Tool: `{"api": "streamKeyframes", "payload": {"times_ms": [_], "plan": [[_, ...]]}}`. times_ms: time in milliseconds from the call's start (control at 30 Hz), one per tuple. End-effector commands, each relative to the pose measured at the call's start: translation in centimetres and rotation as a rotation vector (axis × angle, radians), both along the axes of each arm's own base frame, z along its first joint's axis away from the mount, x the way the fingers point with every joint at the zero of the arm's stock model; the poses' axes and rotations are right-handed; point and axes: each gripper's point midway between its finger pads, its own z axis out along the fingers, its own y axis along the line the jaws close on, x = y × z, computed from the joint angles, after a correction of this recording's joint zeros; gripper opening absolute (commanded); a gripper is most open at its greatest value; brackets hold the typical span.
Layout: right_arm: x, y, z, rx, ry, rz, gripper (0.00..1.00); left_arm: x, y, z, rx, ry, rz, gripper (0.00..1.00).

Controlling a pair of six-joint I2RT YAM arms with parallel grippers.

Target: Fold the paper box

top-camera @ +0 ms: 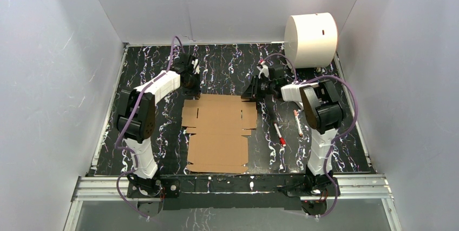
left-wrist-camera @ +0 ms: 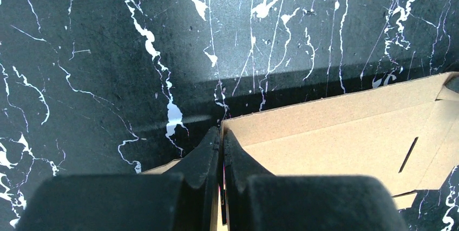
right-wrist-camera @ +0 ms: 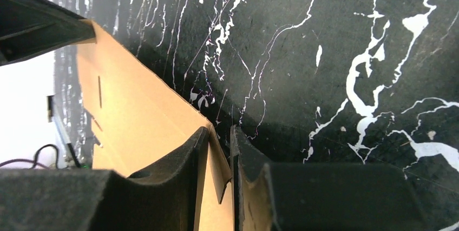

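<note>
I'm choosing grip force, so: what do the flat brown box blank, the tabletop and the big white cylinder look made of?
Paper box: thin brown cardboard, matte, with cut slots and crease lines. Tabletop: hard black surface with white marble-like veins and a slight sheen; likely laminate or printed sheet. White cylinder: smooth matte white, possibly a paper roll; unclear.
</note>
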Motion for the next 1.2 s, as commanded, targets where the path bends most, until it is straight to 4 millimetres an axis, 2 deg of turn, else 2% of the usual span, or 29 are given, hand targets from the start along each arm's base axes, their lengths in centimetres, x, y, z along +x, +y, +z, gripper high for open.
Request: {"api": "streamKeyframes", "payload": {"times_ms": [0,367,700,833,967,1167], "plan": [[1.3,0.0,2.3,-0.149,-0.101,-0.017,0.29,-0.2,-0.2,3.0,-0.023,-0.062,-0.017,0.0],[1.3,-0.9,2.2,-0.424,-0.088,-0.105,0.19,-0.2,-0.3,2.7,-0.035,-0.056,-0.003,0.0],[2.2,-1.2,3.0,-0.701,-0.116,-0.276,0.19,-0.1,-0.8,1.7,-0.054,-0.025,0.011,0.0],[2.5,-1.3,2.7,-0.802,-0.124,-0.311,0.19,-0.2,-0.9,1.5,-0.051,-0.02,0.015,0.0],[2.9,0.8,2.8,-0.788,-0.146,-0.29,0.19,-0.3,-1.3,1.4,-0.012,-0.036,0.015,0.0],[3.5,1.5,2.5,-0.784,-0.15,-0.289,0.19,0.0,-2.0,1.4,0.014,-0.044,0.015,0.03]]}}
